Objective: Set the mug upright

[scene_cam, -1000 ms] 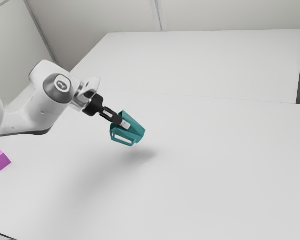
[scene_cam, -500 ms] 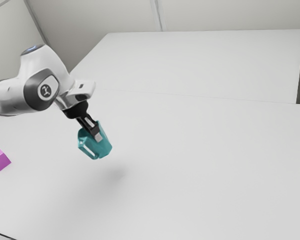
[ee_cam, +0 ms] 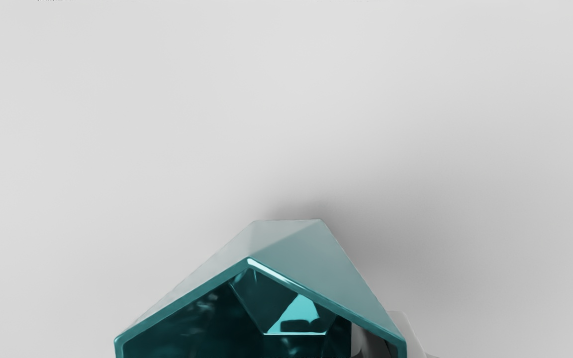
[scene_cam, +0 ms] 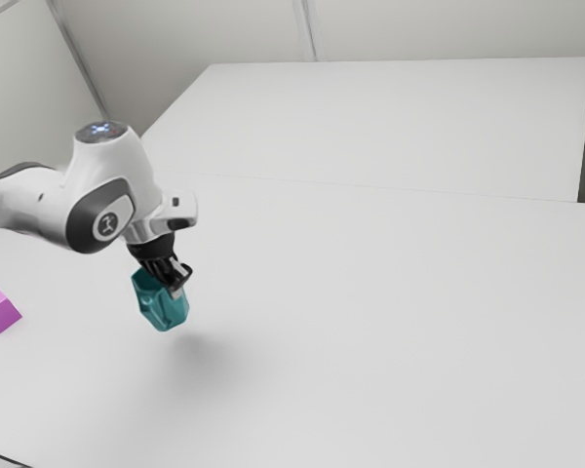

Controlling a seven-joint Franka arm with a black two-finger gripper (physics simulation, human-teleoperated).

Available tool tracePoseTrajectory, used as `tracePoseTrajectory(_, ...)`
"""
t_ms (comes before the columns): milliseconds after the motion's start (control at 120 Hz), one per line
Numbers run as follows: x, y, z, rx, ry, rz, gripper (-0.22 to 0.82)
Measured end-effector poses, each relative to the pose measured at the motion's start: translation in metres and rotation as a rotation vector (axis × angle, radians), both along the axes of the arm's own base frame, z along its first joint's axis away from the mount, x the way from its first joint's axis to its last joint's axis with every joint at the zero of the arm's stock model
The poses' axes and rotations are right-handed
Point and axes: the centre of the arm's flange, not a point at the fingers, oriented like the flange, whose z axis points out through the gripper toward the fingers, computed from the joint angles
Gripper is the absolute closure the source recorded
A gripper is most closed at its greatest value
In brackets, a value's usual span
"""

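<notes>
Mug (scene_cam: 164, 314): it is held above the table (scene_cam: 390, 341), leaning; in the wrist view its lower part is cut off.
Gripper (scene_cam: 178, 289): pinching the mug's wall; the inner finger is partly hidden.
Handle: hard for me to make out.

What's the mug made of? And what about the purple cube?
The mug looks like shiny glazed pottery or hard plastic: its flat teal sides are smooth, with bright glints on the rim and inside. I can't tell which.

The cube could be plastic or painted wood. It looks smooth and evenly coloured, with no grain and no bright glints.
</notes>
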Motion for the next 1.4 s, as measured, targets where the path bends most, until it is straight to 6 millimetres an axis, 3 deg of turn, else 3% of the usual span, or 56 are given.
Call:
tracePoseTrajectory(408, 0.014, -0.002, -0.032, 0.009, -0.006, 0.151, 0.79)
tracePoseTrajectory(583, 0.019, -0.004, -0.032, 0.012, -0.045, 0.186, 0.79)
tracePoseTrajectory(1400, 0.028, -0.008, -0.064, 0.008, -0.038, 0.291, 0.78)
